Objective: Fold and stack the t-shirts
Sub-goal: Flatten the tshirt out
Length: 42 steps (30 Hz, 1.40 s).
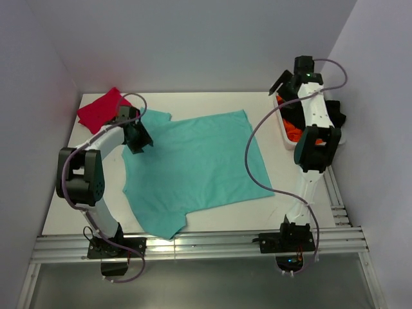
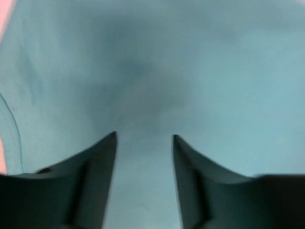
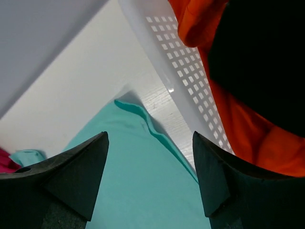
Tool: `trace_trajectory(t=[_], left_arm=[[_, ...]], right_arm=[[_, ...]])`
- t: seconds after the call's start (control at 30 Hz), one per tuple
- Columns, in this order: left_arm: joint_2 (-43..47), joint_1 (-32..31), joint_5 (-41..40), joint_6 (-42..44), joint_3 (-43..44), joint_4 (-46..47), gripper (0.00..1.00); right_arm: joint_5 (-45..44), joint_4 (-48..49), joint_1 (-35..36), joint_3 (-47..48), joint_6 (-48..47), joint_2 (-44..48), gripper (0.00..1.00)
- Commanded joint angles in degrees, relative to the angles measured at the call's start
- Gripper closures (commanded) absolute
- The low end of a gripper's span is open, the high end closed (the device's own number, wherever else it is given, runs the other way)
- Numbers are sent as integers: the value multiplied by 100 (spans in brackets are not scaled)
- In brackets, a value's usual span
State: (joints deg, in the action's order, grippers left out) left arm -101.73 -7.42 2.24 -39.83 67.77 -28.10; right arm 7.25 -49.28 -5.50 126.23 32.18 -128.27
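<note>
A teal-green t-shirt lies spread flat across the middle of the table. A crimson-red t-shirt lies folded at the far left corner. My left gripper is low over the teal shirt's left side near its sleeve, open, with only teal cloth under and between the fingers. My right gripper is raised at the far right next to the basket, open and empty. Its view looks down on the teal shirt's far right corner.
A white perforated basket at the far right holds orange and black clothes. Grey walls close in the left, back and right. An aluminium rail runs along the near edge.
</note>
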Motion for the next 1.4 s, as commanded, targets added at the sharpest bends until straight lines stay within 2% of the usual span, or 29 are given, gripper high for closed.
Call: trace_trajectory(t=[0.0, 0.03, 0.1, 0.13, 0.17, 0.2, 0.23, 0.27, 0.3, 0.33, 0.53, 0.77, 1.03, 1.37], left_arm=[[619, 13, -372, 55, 798, -257, 39], [707, 4, -400, 46, 860, -284, 29], [778, 4, -470, 2, 966, -415, 18], [821, 4, -470, -15, 975, -442, 18], [900, 4, -453, -33, 958, -442, 18], [927, 4, -435, -51, 897, -460, 19], [971, 4, -418, -68, 853, -469, 20], [1058, 4, -391, -94, 809, -477, 20], [1103, 4, -382, -112, 704, -495, 22], [1190, 12, -356, -112, 659, -495, 24], [1638, 4, -321, -95, 351, -688, 27], [2368, 13, -364, -51, 44, -1057, 28], [3124, 13, -479, 28, -396, -1224, 28], [2975, 21, -435, 195, -194, -1286, 29]], right_arm=[[101, 155, 197, -518, 139, 881, 22], [154, 286, 320, -704, 148, 1022, 23], [398, 471, 802, -1290, 200, 1365, 26], [487, 672, 987, -1442, 192, 1427, 34], [514, 752, 1372, -1583, 227, 1471, 37], [584, 849, 1567, -1837, 253, 1463, 43], [785, 1006, 1761, -1909, 288, 1410, 58], [831, 1043, 1937, -1936, 332, 1236, 66], [901, 1069, 2269, -1910, 358, 1112, 79], [1041, 1043, 2420, -1831, 359, 963, 100], [1235, 1007, 3036, -1155, 429, -145, 100], [1271, 999, 2958, -433, 429, -1050, 100], [771, 1342, 2449, -1136, 587, -796, 100], [112, 1254, 2097, -1742, 798, -471, 100]])
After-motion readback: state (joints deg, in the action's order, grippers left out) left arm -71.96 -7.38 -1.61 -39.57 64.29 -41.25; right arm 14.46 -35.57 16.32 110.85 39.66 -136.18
